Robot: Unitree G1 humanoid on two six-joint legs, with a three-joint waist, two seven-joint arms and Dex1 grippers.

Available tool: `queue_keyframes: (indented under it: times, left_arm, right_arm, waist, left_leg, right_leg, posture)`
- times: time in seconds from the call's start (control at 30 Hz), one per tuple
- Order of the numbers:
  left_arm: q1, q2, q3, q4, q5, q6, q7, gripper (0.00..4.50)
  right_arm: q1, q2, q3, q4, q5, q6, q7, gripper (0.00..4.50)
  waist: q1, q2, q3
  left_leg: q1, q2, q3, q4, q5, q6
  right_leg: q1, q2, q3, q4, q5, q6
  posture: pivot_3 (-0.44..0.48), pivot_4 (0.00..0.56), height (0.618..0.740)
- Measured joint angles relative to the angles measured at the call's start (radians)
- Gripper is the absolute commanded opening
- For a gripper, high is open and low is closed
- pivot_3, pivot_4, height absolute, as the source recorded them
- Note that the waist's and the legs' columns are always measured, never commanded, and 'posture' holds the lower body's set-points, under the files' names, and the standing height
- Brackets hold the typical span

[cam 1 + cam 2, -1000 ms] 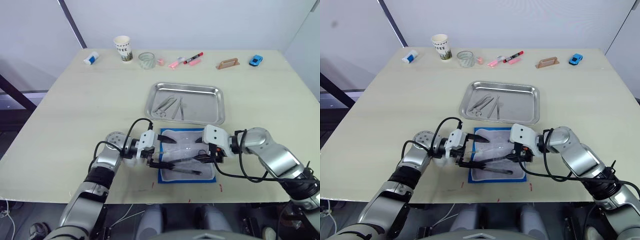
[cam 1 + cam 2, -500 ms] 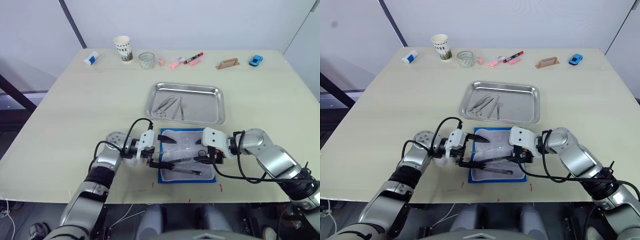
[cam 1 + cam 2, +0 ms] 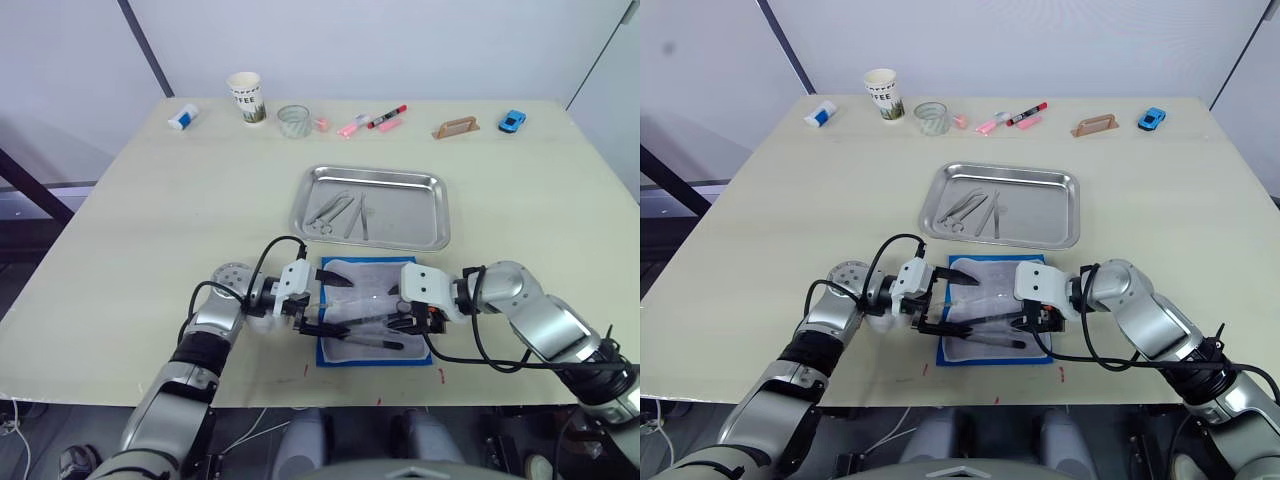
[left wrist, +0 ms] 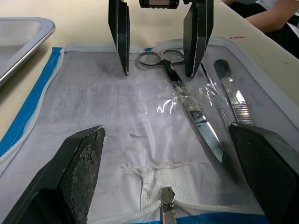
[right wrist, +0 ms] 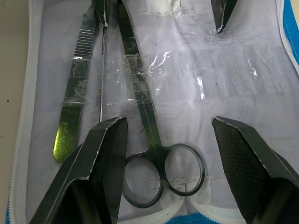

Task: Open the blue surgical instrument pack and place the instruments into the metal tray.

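The blue surgical instrument pack [image 3: 373, 322] lay unzipped and flat on the bench [image 3: 150, 220], just in front of the metal tray [image 3: 372, 206], its pale lining facing up. Inside it, under clear film, rested ring-handled scissors [image 5: 149, 135], a flat tweezer-like tool [image 5: 72, 109] and a thin probe [image 5: 101, 79] between them. The left gripper [image 3: 318, 305] hovered at the pack's left edge with its fingers [image 4: 77, 175] spread wide over the lining, holding nothing. The right gripper [image 3: 400, 312] faced it from the pack's right side, its fingers [image 5: 245, 161] only partly open, straddling the ring handles of the scissors without closing on them. About 4 slender instruments [image 3: 340, 210] already lay in the left half of the tray. Along the far edge of the bench stood a paper cup [image 3: 245, 97], a glass jar [image 3: 293, 121], some markers [image 3: 372, 120] and a small blue toy car [image 3: 512, 121].
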Motion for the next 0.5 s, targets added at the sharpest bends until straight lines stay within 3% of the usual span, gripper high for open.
queue_keyframes:
  times: [0.37, 0.5]
  left_arm:
    - [-0.004, -0.004, 0.000, 0.013, 0.002, -0.011, -0.001, 4.50]
    - [-0.009, -0.006, 0.000, 0.019, 0.002, -0.012, -0.001, 4.50]
  right_arm:
    - [0.000, 0.000, 0.005, -0.001, -0.018, -0.013, 0.001, 3.20]
    - [0.000, 0.000, 0.007, -0.003, -0.017, -0.007, 0.012, 1.49]
  waist:
    - [0.000, 0.001, -0.001]
    - [0.000, 0.001, -0.001]
  left_leg:
    - [0.000, 0.000, 0.000, 0.000, 0.000, 0.000]
    - [0.000, 0.000, 0.000, 0.000, 0.000, 0.000]
  right_leg:
    - [0.000, 0.000, 0.000, 0.000, 0.000, 0.000]
    - [0.000, 0.000, 0.000, 0.000, 0.000, 0.000]
  posture:
    - [0.000, 0.150, 0.740]
    - [0.000, 0.150, 0.740]
